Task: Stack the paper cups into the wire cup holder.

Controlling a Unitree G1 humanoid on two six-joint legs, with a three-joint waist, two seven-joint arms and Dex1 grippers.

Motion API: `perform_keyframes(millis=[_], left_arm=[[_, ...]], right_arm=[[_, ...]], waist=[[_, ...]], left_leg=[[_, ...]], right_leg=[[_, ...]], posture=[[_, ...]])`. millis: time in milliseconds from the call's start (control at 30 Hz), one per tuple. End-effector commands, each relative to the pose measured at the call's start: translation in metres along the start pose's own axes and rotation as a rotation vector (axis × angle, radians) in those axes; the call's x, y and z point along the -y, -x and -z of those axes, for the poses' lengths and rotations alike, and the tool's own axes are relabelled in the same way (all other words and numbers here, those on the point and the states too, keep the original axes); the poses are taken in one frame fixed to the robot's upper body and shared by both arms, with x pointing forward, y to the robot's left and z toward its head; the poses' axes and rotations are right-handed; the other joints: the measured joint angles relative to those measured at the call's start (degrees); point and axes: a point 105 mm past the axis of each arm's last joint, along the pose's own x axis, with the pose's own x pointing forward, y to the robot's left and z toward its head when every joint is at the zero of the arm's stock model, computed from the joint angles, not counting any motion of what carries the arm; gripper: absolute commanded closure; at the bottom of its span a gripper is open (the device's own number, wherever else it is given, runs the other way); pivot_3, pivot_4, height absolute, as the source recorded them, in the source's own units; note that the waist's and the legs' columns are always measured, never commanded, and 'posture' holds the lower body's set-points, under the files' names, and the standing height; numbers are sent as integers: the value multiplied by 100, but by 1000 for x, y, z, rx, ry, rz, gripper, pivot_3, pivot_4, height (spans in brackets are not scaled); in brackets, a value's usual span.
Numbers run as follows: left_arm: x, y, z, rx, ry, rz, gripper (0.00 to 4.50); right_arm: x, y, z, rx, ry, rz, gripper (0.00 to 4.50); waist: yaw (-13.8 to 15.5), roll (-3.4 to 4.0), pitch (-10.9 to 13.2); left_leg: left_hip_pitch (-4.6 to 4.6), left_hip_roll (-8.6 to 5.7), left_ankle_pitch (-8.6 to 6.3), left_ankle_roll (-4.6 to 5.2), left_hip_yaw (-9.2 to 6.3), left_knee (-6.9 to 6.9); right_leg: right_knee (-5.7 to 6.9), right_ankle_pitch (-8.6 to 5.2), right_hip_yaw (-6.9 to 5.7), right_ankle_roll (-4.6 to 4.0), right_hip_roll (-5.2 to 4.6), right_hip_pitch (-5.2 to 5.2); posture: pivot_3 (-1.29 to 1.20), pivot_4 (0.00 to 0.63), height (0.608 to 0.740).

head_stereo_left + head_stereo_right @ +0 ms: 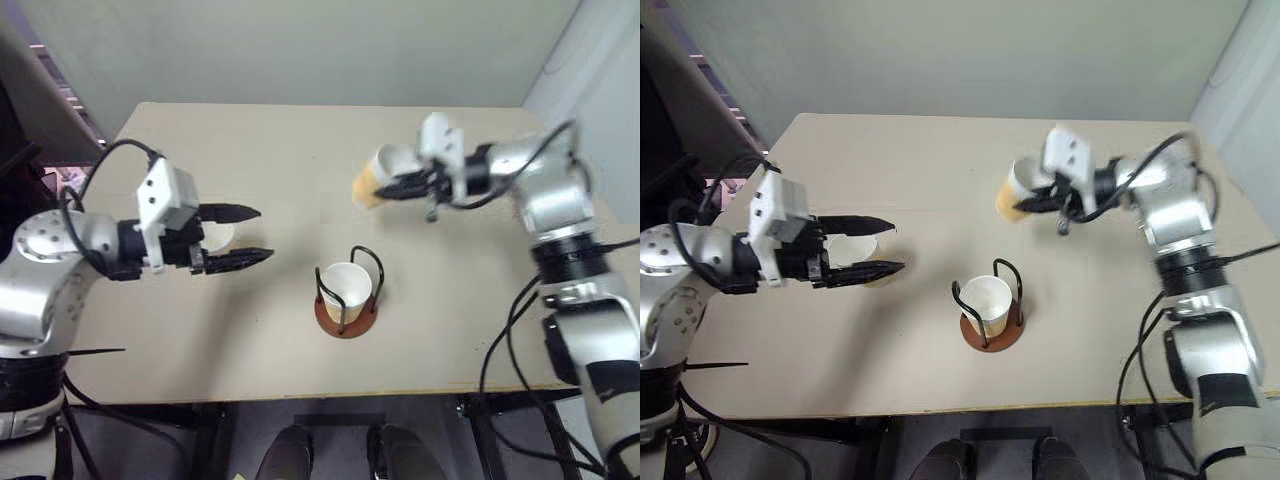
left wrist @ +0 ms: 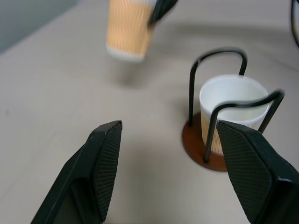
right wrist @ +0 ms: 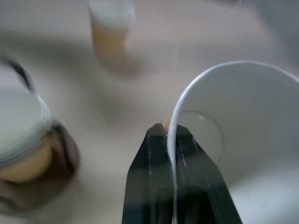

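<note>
Three ribbed, tapered paper cups, yellow-orange with white rolled rims. One cup (image 1: 345,290) stands inside the wire cup holder (image 1: 347,292), thin black loops on a round reddish-brown disc, near the middle of the smooth beige table (image 1: 260,150). The right gripper (image 1: 400,187) pinches a tilted cup's (image 1: 383,176) rim, lifted just right of centre. The left gripper (image 1: 240,234) hovers with fingers apart above a third cup (image 1: 862,256) at left.

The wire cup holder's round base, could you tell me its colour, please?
Reddish-brown, clearest in the left wrist view: base of the wire cup holder.
</note>
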Motion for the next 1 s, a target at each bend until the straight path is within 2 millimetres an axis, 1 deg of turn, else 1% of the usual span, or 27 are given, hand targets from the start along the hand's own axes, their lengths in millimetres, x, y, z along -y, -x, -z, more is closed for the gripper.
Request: perform_keyframes(millis=[33,67,133,200,233,300,333,367,467,567,800,900,967,1000], left_arm=[[7,11,-22,75,-26,74,1036],[8,14,-24,86,-21,88,1036],[12,19,-22,69,1,128,1036],[15,22,-15,36,16,161,1036],[16,23,-9,3,21,173,1036],[17,25,-2,-38,27,182,1036],[17,26,2,-60,24,186,1036],[18,27,4,-71,22,188,1036],[17,29,9,-99,19,181,1036],[18,30,12,-111,14,173,1036],[20,32,14,-126,10,159,1036],[19,33,15,-130,7,152,1036],[19,33,15,-131,8,148,1036],[19,34,15,-131,8,146,1036]], right_arm=[[-36,19,-43,129,3,-126,4479],[-47,22,-50,144,1,-161,4479],[-68,20,-60,172,-12,-213,4479],[-80,16,-62,173,-27,-233,4479],[-84,8,-57,150,-34,-232,4479],[-88,-3,-49,108,-32,-223,4479],[-90,-7,-44,87,-28,-219,4479],[-91,-8,-42,76,-24,-216,4479],[-96,-14,-35,52,-22,-225,4479],[-99,-21,-23,9,-11,-223,4479],[-102,-27,-19,-8,9,-239,4479],[-99,-31,-16,-23,19,-235,3863],[-98,-31,-16,-21,23,-236,3274],[-98,-31,-17,-21,24,-236,2819]], waist=[[-3,-3,-1],[-4,-3,-1],[-33,-2,-1],[-69,-1,0],[-80,-1,-1],[-86,-1,0],[-87,-1,0],[-87,-1,0],[-86,0,0],[-79,-2,-1],[-81,-2,-1],[-82,-2,-1],[-80,-2,-1],[-80,-2,-1]], left_leg=[[3,1,0,-1,0,-1],[2,3,0,-2,-2,-1],[3,7,0,-6,-2,1],[10,11,5,-14,-1,1],[16,12,6,-16,-1,0],[38,15,8,-11,-1,-3],[52,18,-18,43,-2,-6],[57,21,-26,56,-4,-7],[58,21,-23,65,-5,-5],[58,20,-14,75,-5,1],[57,19,-11,79,-4,-4],[56,20,-11,78,-4,-7],[51,20,-11,79,-4,-7],[48,20,-11,78,-4,-7]], right_leg=[[-3,0,2,0,5,4],[-7,0,2,0,10,5],[-7,-1,6,0,19,4],[-5,-1,12,0,28,4],[0,-1,16,0,30,5],[9,1,17,-4,31,19],[11,4,18,-13,31,29],[11,7,15,-19,31,35],[10,8,15,-70,31,34],[9,17,15,-81,30,39],[6,22,15,-87,31,36],[2,21,15,-87,32,34],[1,22,15,-86,31,30],[1,22,15,-86,31,27]], posture=[[0,150,740],[0,150,740],[0,150,740],[0,150,740],[0,150,740],[0,150,740],[0,150,740],[0,150,740],[0,150,740],[0,150,740],[0,150,740],[0,150,740],[0,150,740],[0,150,740]])
